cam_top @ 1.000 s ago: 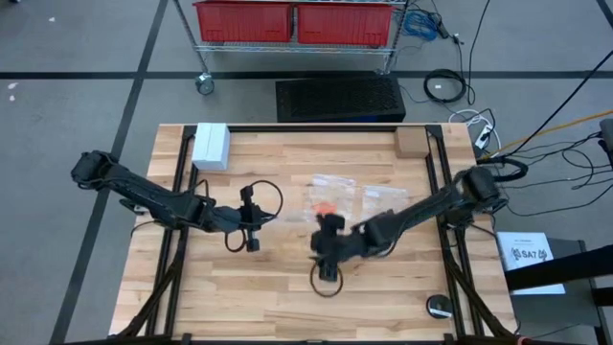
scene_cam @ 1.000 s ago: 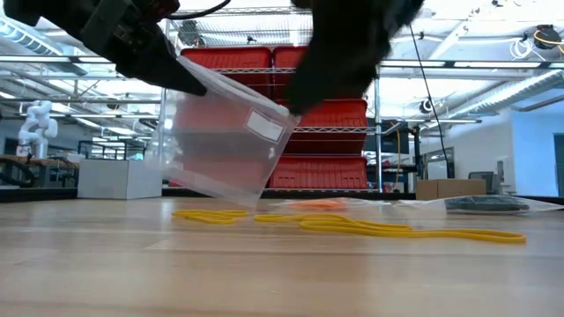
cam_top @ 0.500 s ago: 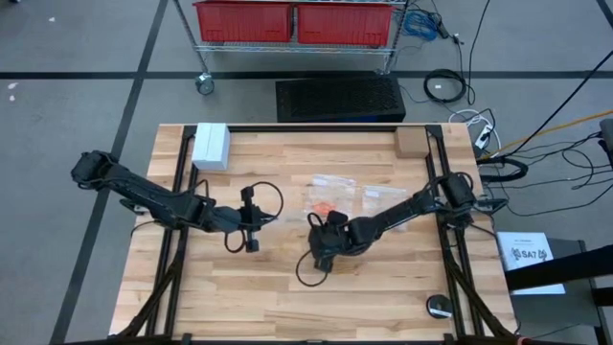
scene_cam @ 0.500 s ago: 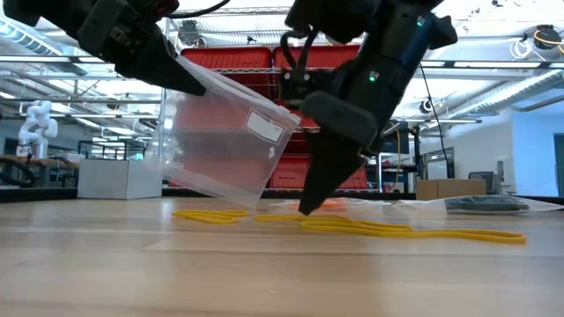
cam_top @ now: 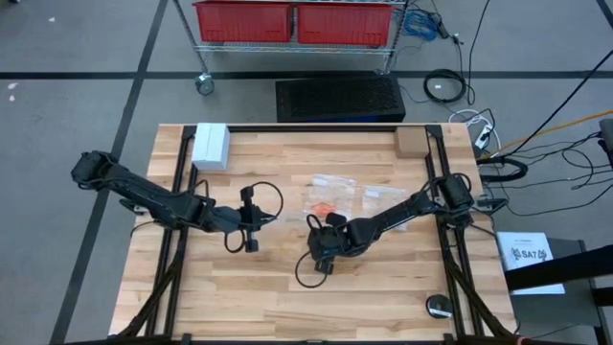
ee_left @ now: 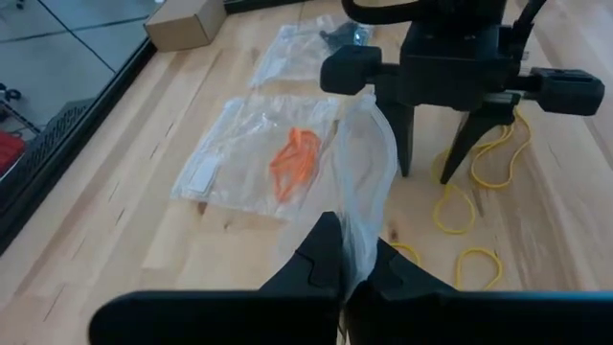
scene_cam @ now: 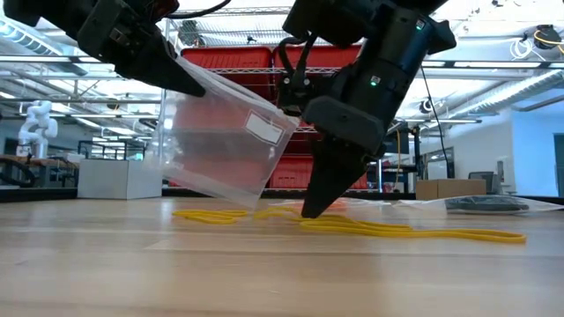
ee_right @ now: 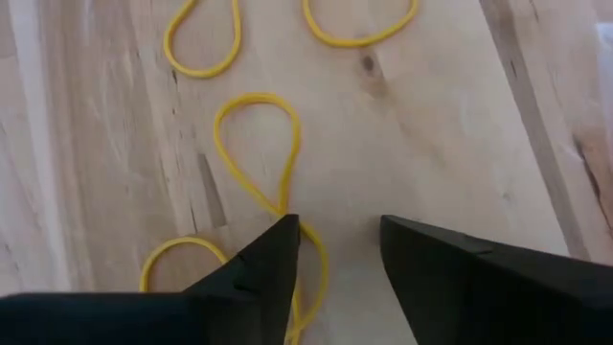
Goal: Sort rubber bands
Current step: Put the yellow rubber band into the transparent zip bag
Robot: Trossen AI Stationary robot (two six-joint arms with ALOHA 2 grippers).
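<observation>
One yellow rubber band lies between the right gripper's half-open fingers.

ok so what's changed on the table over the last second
The right pincer came down from above the table to the wood and is closing around a yellow rubber band; its fingertips rest on the board, nothing lifted yet. The left pincer stayed where it was, shut on the clear plastic bag held tilted above the table. The bag with orange bands hasn't moved.

wooden table bearing yellow rubber bands, bags
</observation>
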